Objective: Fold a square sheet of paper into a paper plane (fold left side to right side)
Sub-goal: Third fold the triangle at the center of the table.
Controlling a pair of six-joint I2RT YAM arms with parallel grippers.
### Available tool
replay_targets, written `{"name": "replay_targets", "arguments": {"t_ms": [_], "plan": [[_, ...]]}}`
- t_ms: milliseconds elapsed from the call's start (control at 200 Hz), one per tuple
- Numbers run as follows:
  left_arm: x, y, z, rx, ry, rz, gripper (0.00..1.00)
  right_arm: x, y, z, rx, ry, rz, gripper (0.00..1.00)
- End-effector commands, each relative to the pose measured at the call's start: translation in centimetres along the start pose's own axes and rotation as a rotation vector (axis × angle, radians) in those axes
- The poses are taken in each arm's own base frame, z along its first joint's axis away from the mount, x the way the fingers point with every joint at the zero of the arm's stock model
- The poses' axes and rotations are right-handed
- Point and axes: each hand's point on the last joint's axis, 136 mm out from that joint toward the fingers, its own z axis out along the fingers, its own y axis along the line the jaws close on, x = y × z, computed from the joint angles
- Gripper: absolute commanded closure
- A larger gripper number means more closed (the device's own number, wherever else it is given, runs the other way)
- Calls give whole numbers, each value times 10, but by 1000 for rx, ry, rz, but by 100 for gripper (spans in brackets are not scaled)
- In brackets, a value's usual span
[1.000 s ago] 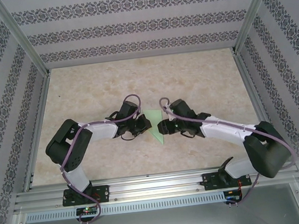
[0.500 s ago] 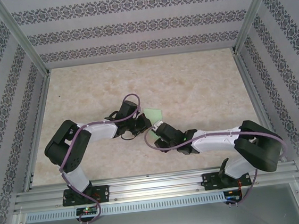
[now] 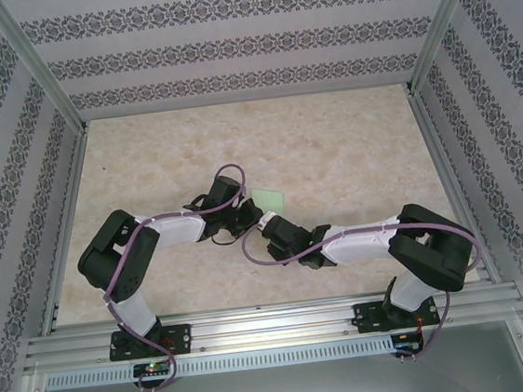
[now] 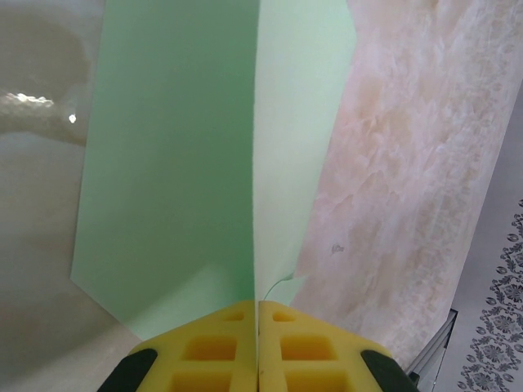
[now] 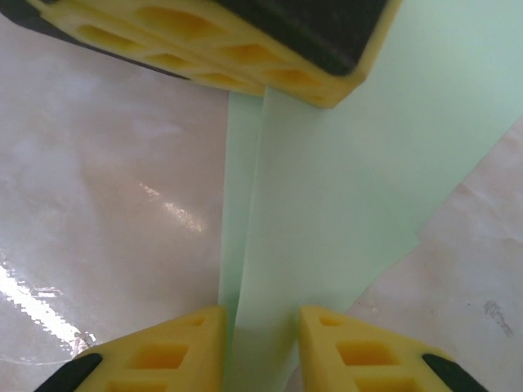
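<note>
The pale mint-green paper (image 3: 267,198) lies on the table, folded into layers with a centre crease. In the left wrist view one layer of the paper (image 4: 172,163) stands up from between the yellow pads (image 4: 221,351); my left gripper (image 4: 258,309) is shut on its near edge. My right gripper (image 5: 260,327) is close beside it, at the same end. Its two fingers (image 5: 188,347) stand apart, astride the paper (image 5: 351,163), whose folded edge touches the left one. In the top view my left gripper (image 3: 245,218) and right gripper (image 3: 270,230) nearly meet at the paper's near corner.
The table (image 3: 349,140) is pale marbled stone, bounded by aluminium rails (image 3: 256,323) at the near edge and patterned walls on three sides. The right arm's forearm (image 3: 360,240) lies low across the near right of the table. The left gripper's pads (image 5: 245,57) hang close above the right fingers.
The right arm swung from the paper's right side round to its near side, and its jaws have narrowed around the paper. The left gripper has kept its hold and place.
</note>
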Motion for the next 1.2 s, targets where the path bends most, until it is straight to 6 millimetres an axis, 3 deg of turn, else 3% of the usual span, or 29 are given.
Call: {"name": "replay_targets", "arguments": {"t_ms": [0, 300, 450, 610, 784, 944, 1104, 1194], "plan": [[0, -15, -3, 21, -4, 22, 92, -9, 1, 0, 18, -21, -8, 74], [0, -15, -3, 14, -6, 24, 91, 2, -3, -1, 39, 2, 0, 79], [-1, -19, -4, 23, -11, 25, 88, -2, -9, -6, 58, -15, -13, 79], [-4, -21, -8, 16, -20, 36, 88, -10, -4, -15, 17, -48, -19, 61], [-5, -20, -4, 19, -25, 24, 91, -25, -1, -48, -77, -176, 52, 38], [-18, -23, -9, 6, -99, 3, 96, -29, -33, -70, -84, -252, 205, 33], [-32, -21, -29, -33, -214, -14, 98, -24, -72, -84, -57, -317, 351, 31], [-35, -18, -38, -47, -256, -24, 98, -24, -89, -94, -29, -375, 390, 24]]}}
